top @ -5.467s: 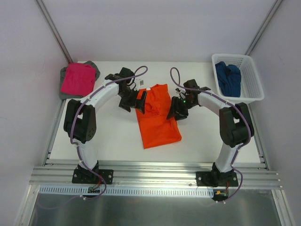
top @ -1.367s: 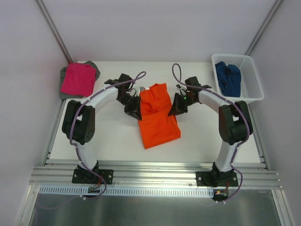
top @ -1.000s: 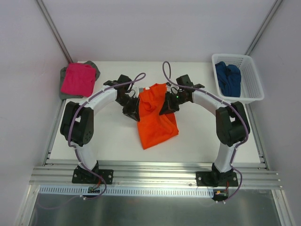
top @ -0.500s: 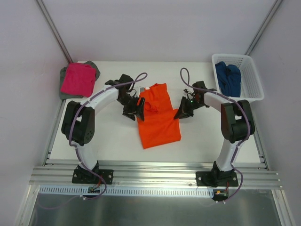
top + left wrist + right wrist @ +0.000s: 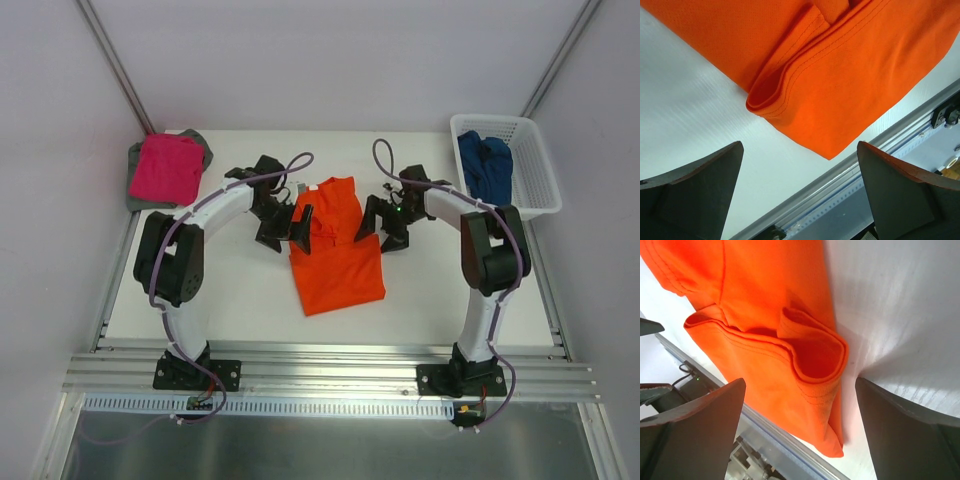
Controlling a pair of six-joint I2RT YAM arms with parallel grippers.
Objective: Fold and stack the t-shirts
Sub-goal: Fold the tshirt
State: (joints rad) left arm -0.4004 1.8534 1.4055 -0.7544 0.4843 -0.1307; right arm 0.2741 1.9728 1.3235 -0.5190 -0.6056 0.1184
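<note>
Grey cloth t-shirt [image 5: 132, 192]: mostly under magenta pink cloth t-shirt [image 5: 165, 167] (edges only).
Bright orange cloth t-shirt [image 5: 840, 75]: cropped in both wrist views.

1. The first t-shirt [image 5: 338, 262] lay on the tabletop [image 5: 225, 290] between the left hand [image 5: 291, 231] and the right hand [image 5: 384, 228], with each hand just beside one of its side edges.
2. Most of it stretched nearer the arm bases than either hand.
3. Well left of the left hand and behind it, the second t-shirt [image 5: 165, 168] lay on the third t-shirt [image 5: 134, 192].
4. Right of the right hand and behind it stood the basket [image 5: 536, 203], with the fourth t-shirt [image 5: 485, 168] inside.
</note>
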